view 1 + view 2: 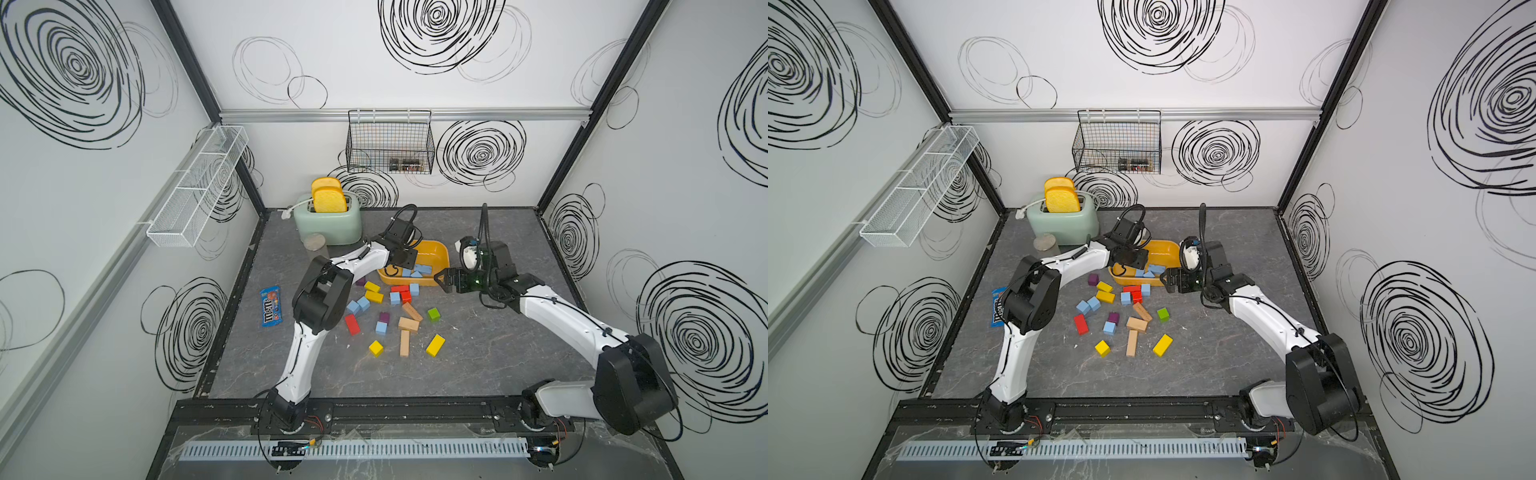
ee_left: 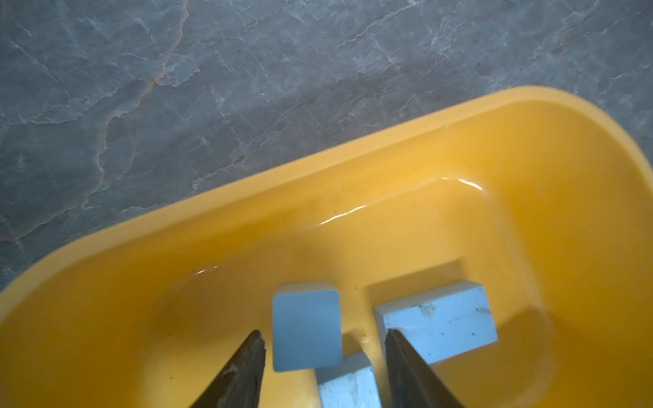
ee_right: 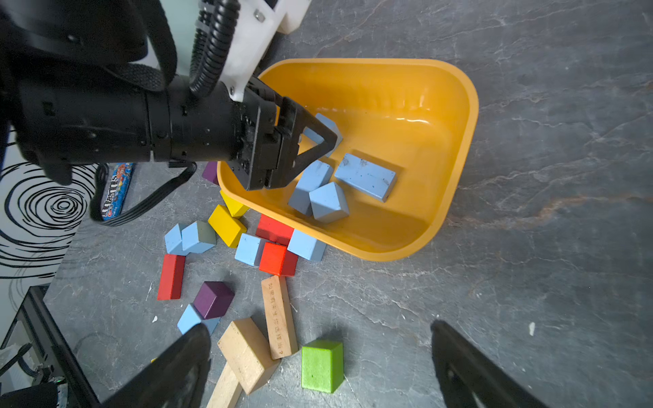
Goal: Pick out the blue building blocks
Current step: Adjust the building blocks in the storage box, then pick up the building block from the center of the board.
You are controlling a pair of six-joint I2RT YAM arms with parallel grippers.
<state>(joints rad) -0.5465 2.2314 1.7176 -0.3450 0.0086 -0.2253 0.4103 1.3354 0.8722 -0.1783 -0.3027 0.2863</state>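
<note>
- Left arm reaches forward over the yellow bowl (image 1: 436, 250). The left gripper (image 2: 324, 333) points down with its jaws partly apart, and a blue cube (image 2: 305, 328) sits loose between them, ungripped.
- Right arm hovers bent beside the bowl, right gripper (image 1: 441, 281) wide open and empty.
- Blue building blocks (image 3: 365, 176): several lie in the bowl, and loose blue cubes (image 1: 381, 327) are scattered among the coloured blocks nearby.
- They are probably light, rigid and matte (decent friction), so pinch opposite flat faces.
</note>
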